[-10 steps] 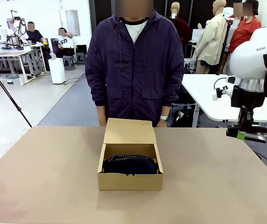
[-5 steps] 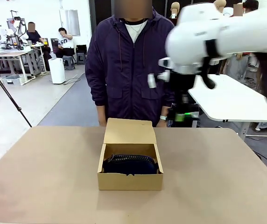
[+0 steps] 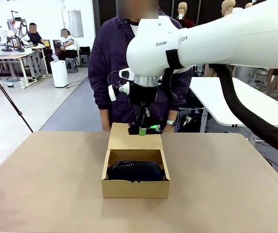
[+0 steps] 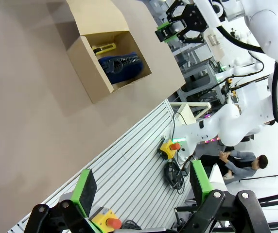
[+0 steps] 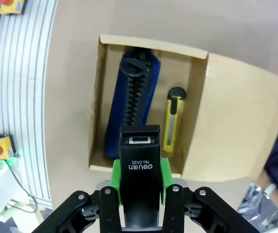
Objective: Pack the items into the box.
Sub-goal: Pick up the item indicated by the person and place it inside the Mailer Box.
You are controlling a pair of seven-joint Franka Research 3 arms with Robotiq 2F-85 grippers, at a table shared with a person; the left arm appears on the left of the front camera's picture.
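Swinging in from the right, the right gripper (image 5: 139,177) now hangs over the box (image 5: 153,46), pads (image 5: 115,178) clamped on the black stapler (image 5: 139,155). Below the fingers, pouch (image 5: 131,97) and yellow knife (image 5: 172,119) already fill the floor; dropped off-centre, the stapler could catch the wall or land on the flap (image 5: 241,121). Well away, the left gripper (image 4: 141,189) gapes wide, empty.

text 1: "No.0425" plus "deli" brand mark, white print on top of black stapler (image 5: 139,162), upside down in right wrist view, between the green pads (image 5: 115,180) of right gripper (image 5: 139,178) | text 2: partial "RAN" and "OT" on right arm (image 3: 217,39) shell, well above the fingers, rest hidden
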